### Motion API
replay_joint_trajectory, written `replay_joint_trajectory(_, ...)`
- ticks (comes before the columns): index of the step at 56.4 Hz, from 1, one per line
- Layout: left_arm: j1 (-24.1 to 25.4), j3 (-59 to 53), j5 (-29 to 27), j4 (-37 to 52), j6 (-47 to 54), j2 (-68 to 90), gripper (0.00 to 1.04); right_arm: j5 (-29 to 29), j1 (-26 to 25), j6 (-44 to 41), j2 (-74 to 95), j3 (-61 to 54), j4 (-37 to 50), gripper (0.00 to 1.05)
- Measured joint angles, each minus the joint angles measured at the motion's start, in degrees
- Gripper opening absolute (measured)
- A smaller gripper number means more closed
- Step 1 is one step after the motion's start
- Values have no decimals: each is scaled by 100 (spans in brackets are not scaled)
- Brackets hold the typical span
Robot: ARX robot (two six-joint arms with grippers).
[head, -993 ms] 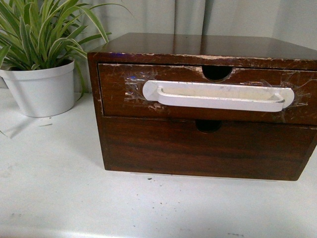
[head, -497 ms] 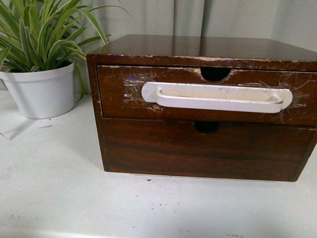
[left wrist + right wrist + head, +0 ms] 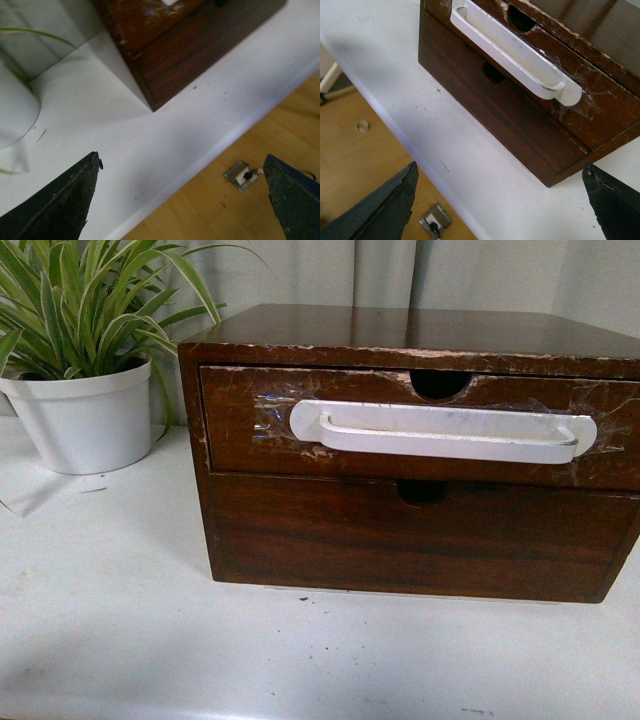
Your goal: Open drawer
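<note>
The drawer (image 3: 240, 425) is the upper one of a dark brown wooden cabinet on the white table. It has a scratched front, a long white handle (image 3: 440, 432) taped on, and a chipped semicircular notch (image 3: 441, 385) at its top edge. It stands shut. The right wrist view shows the drawer (image 3: 600, 95) and its handle (image 3: 515, 55) too. The left wrist view shows only the left part of the cabinet's front, with the tip of the handle. My left gripper (image 3: 182, 197) is open, over the table's front edge. My right gripper (image 3: 500, 200) is open, in front of the cabinet. Neither gripper shows in the front view.
A plain lower drawer (image 3: 420, 540) sits under the handled one. A green plant in a white pot (image 3: 85, 420) stands left of the cabinet. The white table (image 3: 120, 640) lies in front, with its front edge (image 3: 200, 165) above a wooden floor (image 3: 355, 150).
The front view has shifted slightly; the cabinet and plant sit a little differently in the picture. The drawer stays shut.
</note>
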Motion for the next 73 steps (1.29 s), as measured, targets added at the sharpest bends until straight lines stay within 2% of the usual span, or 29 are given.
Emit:
replay_joint_trajectory(7, -271, 868, 212, -737, 1182, 973, 98, 92, 155, -737, 654, 566, -262, 96)
replay_joint_trajectory(13, -586, 1508, 223, -1064, 1718, 1624, 98, 197, 247, -1261, 1088, 990, -463, 96)
replay_joint_trajectory(37, -1858, 3449, 39, -868, 1858, 3593, 98, 299, 282, -2437, 2155, 1934, -1054, 96)
replay_joint_trajectory(60, -2179, 4391, -251, -1123, 2013, 5069, 98, 149, 90, -2981, 2426, 2079, -1373, 96)
replay_joint_trajectory(73, -2225, 4656, -393, -962, 2052, 5539, 98, 229, 297, -3062, 2643, 2124, -1357, 96)
